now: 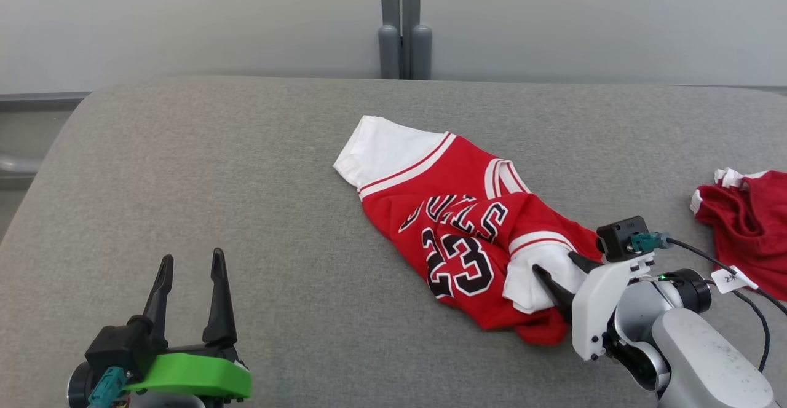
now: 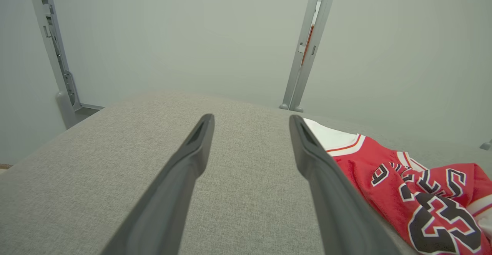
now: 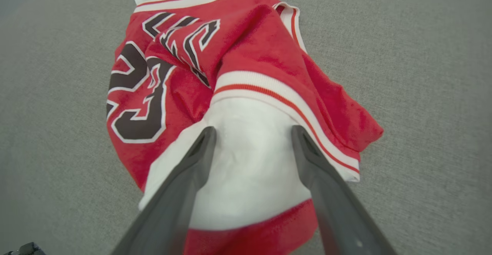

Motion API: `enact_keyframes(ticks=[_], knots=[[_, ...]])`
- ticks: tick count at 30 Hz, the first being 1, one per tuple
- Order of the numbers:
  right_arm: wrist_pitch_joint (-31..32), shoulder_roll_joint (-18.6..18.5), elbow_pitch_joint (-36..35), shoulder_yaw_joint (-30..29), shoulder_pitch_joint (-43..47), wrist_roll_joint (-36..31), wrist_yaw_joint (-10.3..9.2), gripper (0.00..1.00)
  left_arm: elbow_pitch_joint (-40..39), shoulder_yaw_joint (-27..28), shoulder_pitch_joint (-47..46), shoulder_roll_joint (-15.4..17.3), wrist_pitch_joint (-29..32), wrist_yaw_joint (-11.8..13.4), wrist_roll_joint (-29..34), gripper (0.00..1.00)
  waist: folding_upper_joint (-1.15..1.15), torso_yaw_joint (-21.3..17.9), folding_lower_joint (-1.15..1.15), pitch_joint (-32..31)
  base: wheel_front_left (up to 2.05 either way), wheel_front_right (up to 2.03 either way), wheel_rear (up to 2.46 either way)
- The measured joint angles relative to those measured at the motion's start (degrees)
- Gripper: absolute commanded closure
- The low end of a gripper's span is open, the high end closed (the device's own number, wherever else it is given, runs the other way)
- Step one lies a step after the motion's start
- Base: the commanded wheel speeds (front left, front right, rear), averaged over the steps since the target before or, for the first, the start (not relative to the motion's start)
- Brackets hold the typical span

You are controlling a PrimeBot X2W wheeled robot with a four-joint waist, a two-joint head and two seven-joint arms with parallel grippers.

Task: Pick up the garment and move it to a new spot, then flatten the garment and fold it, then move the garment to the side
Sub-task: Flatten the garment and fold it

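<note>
Wide open lane on the left: bare grey desk [image 1: 184, 168] runs from the left jaws, spread above plain fabric, right up to the far edge. Straight ahead of them it's clear; the garment [image 1: 455, 223] heaps up only off to their right. The right jaws, spread too, stand astride its white sleeve [image 3: 250, 163], cloth bunched between them. Further right, a second red cloth [image 1: 747, 223] crowds the desk's edge, and a black cable [image 1: 695, 249] with a white tag loops across the gap. Behind, two grey posts [image 1: 390, 39] and the wall close things off.
</note>
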Motion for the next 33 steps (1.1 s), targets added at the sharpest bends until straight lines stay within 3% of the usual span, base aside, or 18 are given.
enact_keyframes(ticks=[6,7,8,9,14,23,29,33], knots=[[5.4,-0.5,-1.2,-0.3,0.2,0.8,0.0,0.04,0.7,0.4,0.0,-0.7,0.0,-0.3,0.4,0.0,0.0,2.4,0.0,-0.1,0.0,0.0,0.0],[5.9,-0.7,-1.9,-0.6,0.6,0.8,0.0,0.52,0.8,0.5,0.0,-0.8,0.0,-0.5,0.4,0.0,0.0,2.7,0.0,-0.2,0.0,0.0,0.0],[6.3,-0.8,-2.4,-0.8,0.9,0.8,0.0,0.64,0.8,0.6,0.0,-0.8,0.0,-0.6,0.4,0.0,0.0,2.8,0.0,-0.3,0.0,0.0,0.0],[6.7,-0.9,-3.1,-1.3,1.4,0.5,0.0,1.0,0.9,0.7,0.0,-0.8,0.0,-0.7,0.5,0.0,0.0,2.8,0.0,-0.4,0.0,0.0,0.0],[8.7,-1.4,-6.9,-3.9,4.3,-0.7,0.0,1.0,1.1,1.2,0.1,-1.1,0.0,-0.8,0.8,0.0,0.0,2.4,0.0,-0.6,0.0,0.0,0.0],[4.6,-0.3,-12.6,-8.6,3.6,-2.0,0.0,1.0,1.5,1.3,0.1,-1.4,0.0,-1.7,1.0,0.0,0.0,0.7,0.0,-0.3,0.0,0.0,0.0],[3.9,-1.2,-10.9,-12.9,0.5,-0.2,0.0,1.0,1.9,0.3,-1.6,-1.6,0.0,-2.7,1.3,0.0,0.0,0.0,0.0,1.5,0.0,0.0,0.0],[2.3,-3.7,-7.6,-14.8,-4.4,2.3,0.0,1.0,2.2,-0.4,-3.5,-1.7,0.0,-3.4,1.4,0.0,0.0,-0.1,0.0,3.8,0.0,0.0,0.0]])
